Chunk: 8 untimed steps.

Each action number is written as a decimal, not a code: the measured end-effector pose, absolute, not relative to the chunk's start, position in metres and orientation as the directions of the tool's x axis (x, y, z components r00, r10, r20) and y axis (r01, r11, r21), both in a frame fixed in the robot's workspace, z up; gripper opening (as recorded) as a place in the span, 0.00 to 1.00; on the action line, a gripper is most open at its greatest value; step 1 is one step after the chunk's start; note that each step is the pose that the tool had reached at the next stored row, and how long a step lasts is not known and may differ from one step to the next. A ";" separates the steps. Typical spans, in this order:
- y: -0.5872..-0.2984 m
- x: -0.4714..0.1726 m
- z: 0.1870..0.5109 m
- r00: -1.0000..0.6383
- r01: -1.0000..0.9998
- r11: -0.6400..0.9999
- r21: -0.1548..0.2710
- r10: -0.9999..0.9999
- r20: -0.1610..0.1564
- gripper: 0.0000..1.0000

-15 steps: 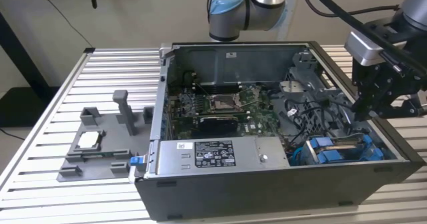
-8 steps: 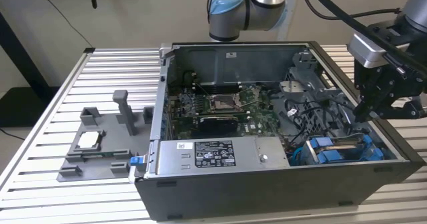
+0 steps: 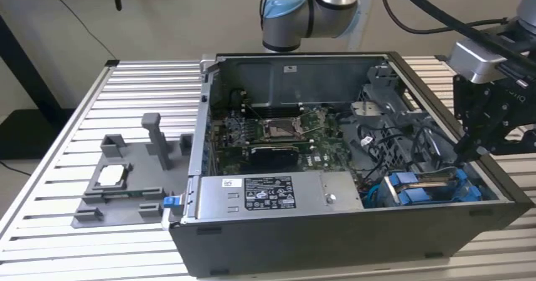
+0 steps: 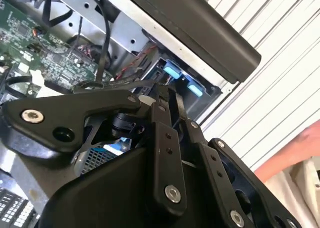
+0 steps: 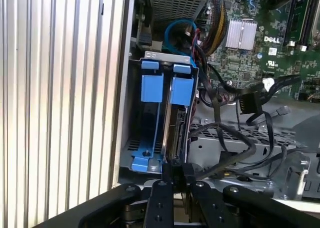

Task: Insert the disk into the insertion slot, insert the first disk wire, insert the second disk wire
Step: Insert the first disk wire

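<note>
Open computer case: one, on slatted tabletop. Inside case: motherboard, one; power-supply box, one. Insertion slot, first wrist view: one, bearing blue tabs, two. Finned heat sink: one. Grey fixture, exterior view's left: one. Robot arm: one. Person's arm, second wrist view: one.

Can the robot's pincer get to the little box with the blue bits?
Probably yes. The pincer hangs right at the insertion slot, the case lies open, and the black wires sit beside the slot, not across it.
</note>
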State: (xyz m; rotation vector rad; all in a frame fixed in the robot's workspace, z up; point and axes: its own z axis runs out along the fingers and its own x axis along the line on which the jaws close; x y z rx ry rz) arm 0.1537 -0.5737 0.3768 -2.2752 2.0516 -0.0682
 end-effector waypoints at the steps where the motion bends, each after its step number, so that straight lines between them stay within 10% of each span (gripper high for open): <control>1: -0.574 0.154 0.377 0.103 -0.991 -0.101 -0.087 -0.995 -0.018 0.19; 8: -0.574 0.154 0.376 0.099 -0.994 -0.098 -0.054 -0.995 -0.022 0.19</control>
